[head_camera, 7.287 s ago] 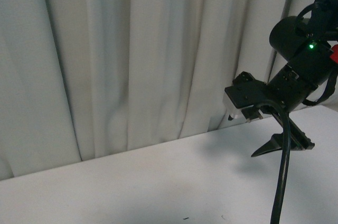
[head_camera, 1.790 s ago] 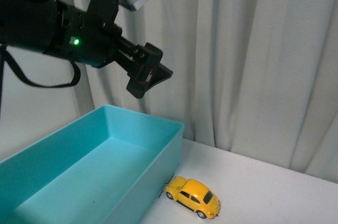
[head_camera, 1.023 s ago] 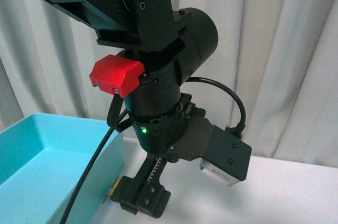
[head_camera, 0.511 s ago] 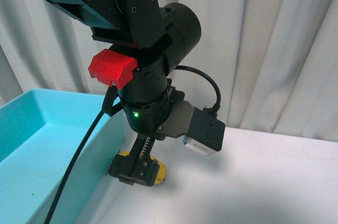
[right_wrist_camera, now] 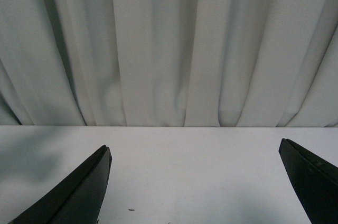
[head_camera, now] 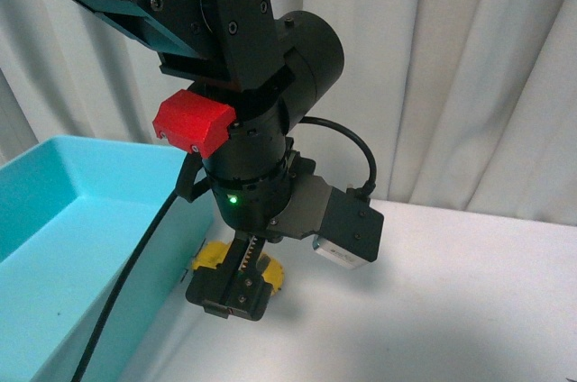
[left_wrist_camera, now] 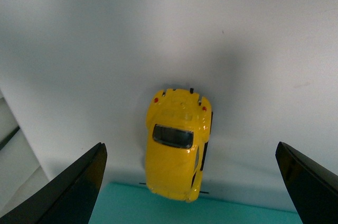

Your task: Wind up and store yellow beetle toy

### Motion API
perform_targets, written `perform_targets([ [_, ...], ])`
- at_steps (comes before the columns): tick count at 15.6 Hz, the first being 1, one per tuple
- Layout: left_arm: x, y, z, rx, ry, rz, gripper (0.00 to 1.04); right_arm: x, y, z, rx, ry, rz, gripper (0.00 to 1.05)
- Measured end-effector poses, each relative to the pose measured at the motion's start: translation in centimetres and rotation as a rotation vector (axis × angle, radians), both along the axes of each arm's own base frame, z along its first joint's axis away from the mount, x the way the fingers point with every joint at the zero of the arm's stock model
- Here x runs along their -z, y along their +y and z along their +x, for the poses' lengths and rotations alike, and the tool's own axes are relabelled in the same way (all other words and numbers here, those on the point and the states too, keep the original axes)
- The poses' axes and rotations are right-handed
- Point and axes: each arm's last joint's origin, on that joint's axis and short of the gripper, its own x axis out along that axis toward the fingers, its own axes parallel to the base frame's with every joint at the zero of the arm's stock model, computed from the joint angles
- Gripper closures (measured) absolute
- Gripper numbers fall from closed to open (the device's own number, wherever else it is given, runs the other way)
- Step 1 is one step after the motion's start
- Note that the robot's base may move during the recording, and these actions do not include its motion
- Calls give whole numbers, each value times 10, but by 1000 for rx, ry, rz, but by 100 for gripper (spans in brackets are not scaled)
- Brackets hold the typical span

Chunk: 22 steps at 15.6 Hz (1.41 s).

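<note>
The yellow beetle toy (left_wrist_camera: 177, 145) stands on the white table with one end against the teal bin's wall (left_wrist_camera: 211, 211). My left gripper (left_wrist_camera: 190, 150) hangs open straight above it, its black fingers (left_wrist_camera: 74, 187) wide on either side and clear of the car. In the front view the left arm points down, and the left gripper (head_camera: 230, 299) hides most of the toy (head_camera: 210, 256), which shows only as yellow bits. My right gripper (right_wrist_camera: 193, 152) is open over bare table, holding nothing, and is out of the front view.
The teal bin (head_camera: 54, 220) sits at the left of the table, open-topped, with its wall right beside the toy. A white curtain (head_camera: 469, 67) hangs behind the table. White tabletop (head_camera: 451, 310) stretches to the right of the left arm.
The left arm swung from above the bin down over the toy. In the last half second its gripper sank slightly closer, still open. The toy has not moved.
</note>
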Motion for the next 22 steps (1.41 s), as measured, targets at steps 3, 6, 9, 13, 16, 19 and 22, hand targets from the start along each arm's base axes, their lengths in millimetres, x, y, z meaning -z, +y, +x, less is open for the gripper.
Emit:
perform_targets([
  [3, 11, 4, 3, 50, 7, -14, 7, 0, 0, 0, 0, 0, 0, 7],
  [6, 18, 15, 7, 102, 10, -15, 7, 0, 0, 0, 0, 0, 0, 7],
  [9, 41, 36, 16, -42, 7, -6, 7, 0, 0, 0, 0, 0, 0, 7],
  [13, 44, 40, 15, -53, 3, -7, 59, 0, 0, 0, 0, 0, 0, 7],
  [16, 41, 33, 11, 39, 43, -10, 64, 0, 0, 0, 0, 0, 0, 7],
  [19, 35, 10, -3, 284, 106, -47, 64, 0, 0, 0, 0, 0, 0, 7],
  [22, -16, -24, -15, 349, 74, -267, 64, 0, 0, 0, 0, 0, 0, 7],
])
